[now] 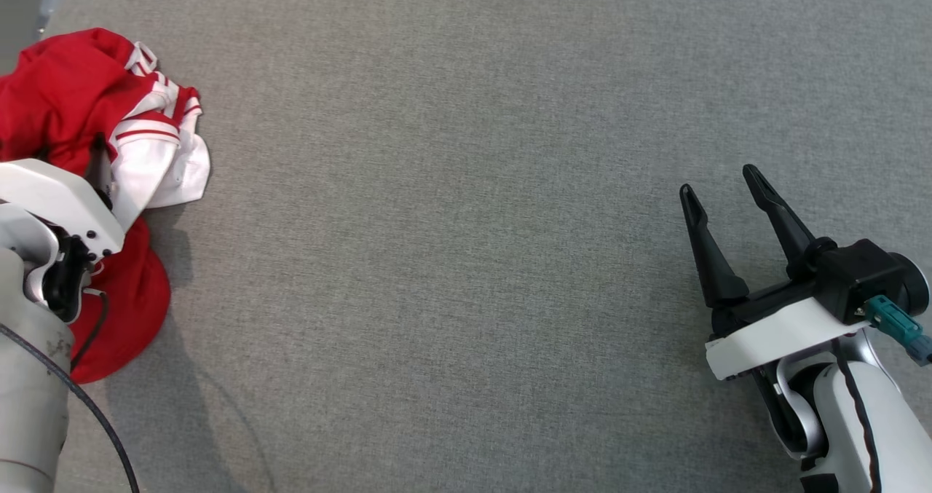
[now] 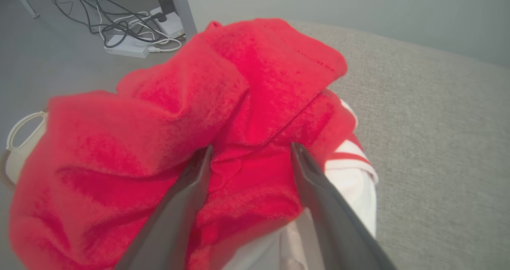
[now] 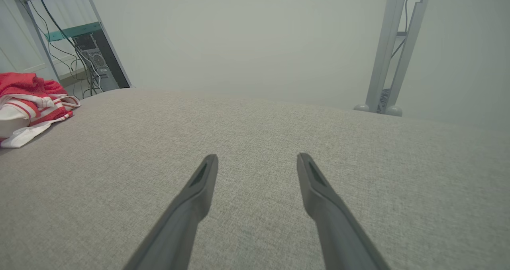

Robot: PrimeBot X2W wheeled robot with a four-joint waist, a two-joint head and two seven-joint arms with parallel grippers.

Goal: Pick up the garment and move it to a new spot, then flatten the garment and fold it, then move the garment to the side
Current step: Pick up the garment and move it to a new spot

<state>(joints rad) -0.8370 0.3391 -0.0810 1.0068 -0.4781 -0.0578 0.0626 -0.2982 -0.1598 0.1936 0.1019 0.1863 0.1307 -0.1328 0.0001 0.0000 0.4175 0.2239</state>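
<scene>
Red-white garment (image 1: 65,100) bunched, long axis near-far; left gripper (image 2: 252,148) fingers spread over it; right gripper (image 1: 717,180) fingers apart.

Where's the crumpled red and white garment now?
The crumpled red and white garment lies at the head view's far left on the grey fabric surface, with the left hand's open fingers around a red fold.
</scene>
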